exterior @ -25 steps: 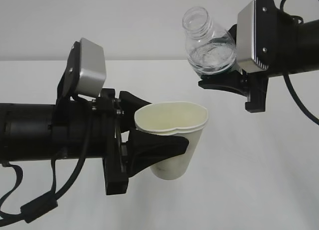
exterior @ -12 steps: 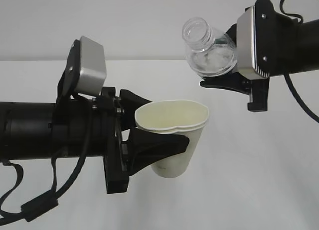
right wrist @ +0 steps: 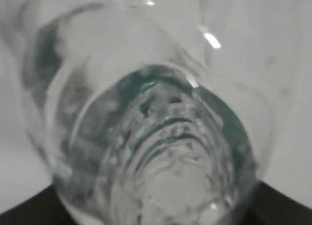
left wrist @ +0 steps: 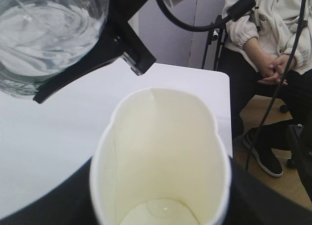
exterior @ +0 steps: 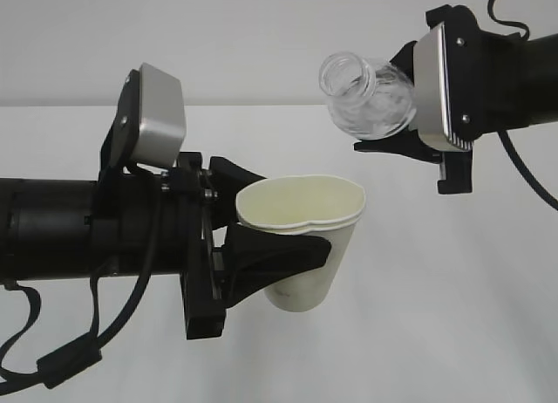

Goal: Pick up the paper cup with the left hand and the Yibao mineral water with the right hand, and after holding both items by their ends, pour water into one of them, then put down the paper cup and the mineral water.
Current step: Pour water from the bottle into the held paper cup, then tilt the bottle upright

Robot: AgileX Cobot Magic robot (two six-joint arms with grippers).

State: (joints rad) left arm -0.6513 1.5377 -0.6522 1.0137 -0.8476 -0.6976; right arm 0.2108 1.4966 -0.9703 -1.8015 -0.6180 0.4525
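Left hand (exterior: 261, 237) pinches the paper cup (exterior: 305, 237) by its wall, rim squashed oval, held upright in the air above the white table (exterior: 453, 316). Right hand (exterior: 410, 146) is clamped on the water bottle (exterior: 366, 98) — tilted, open mouth above the cup, nothing pouring yet. Cup looks empty. Bring the bottle mouth over the rim's wide side, then tilt slowly — don't squeeze the cup harder.

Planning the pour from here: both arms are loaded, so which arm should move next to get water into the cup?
The right. Its claw holds the mineral water bottle above the paper cup, mouth tilted up-left. The left claw holds that cup upright, so it probably should just hold.
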